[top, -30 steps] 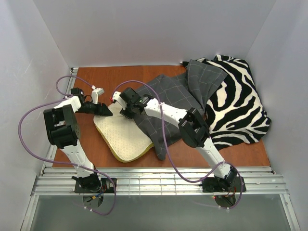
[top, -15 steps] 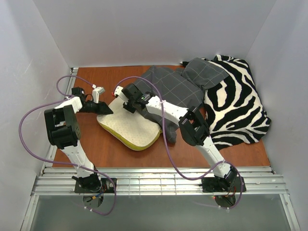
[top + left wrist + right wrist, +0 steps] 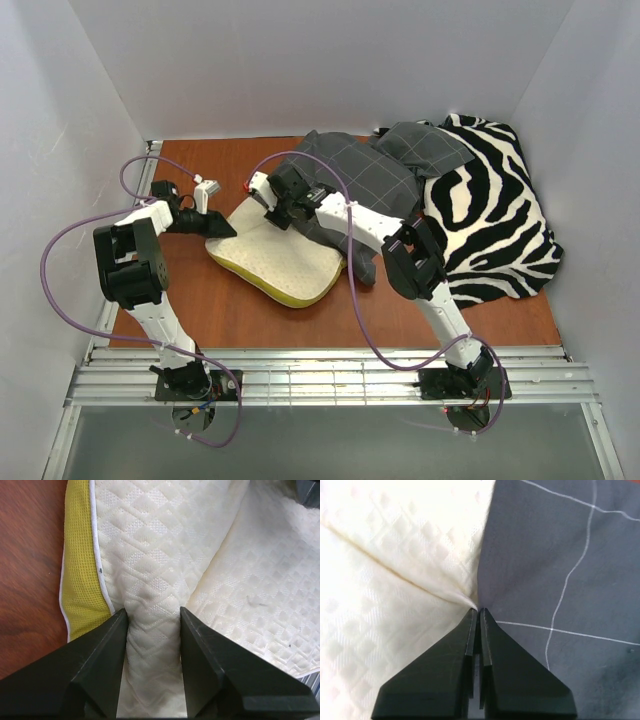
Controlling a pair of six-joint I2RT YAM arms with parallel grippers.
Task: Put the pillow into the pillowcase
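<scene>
The cream dimpled pillow (image 3: 280, 262) lies on the brown table, its yellow-green edge (image 3: 82, 580) toward the near left. My left gripper (image 3: 222, 228) is shut on a bunched fold at the pillow's left corner (image 3: 152, 617). The dark grey pillowcase (image 3: 360, 180) with thin light grid lines lies crumpled behind and right of the pillow. My right gripper (image 3: 272, 200) is shut, its tips (image 3: 478, 611) pinched right where the pillowcase edge (image 3: 545, 555) meets the pillow (image 3: 395, 580); the cream cloth puckers toward the tips.
A black-and-white zebra-striped fabric (image 3: 495, 230) fills the right side, partly under the pillowcase. White walls enclose the table (image 3: 200, 300) on three sides. Purple cables (image 3: 60, 280) loop off both arms. A metal rail (image 3: 320, 380) runs along the near edge.
The pillowcase has drawn back toward the far right, baring more of the pillow. My right gripper moved up to the pillow's far edge and shut. The left jaws squeezed tighter on the corner.
</scene>
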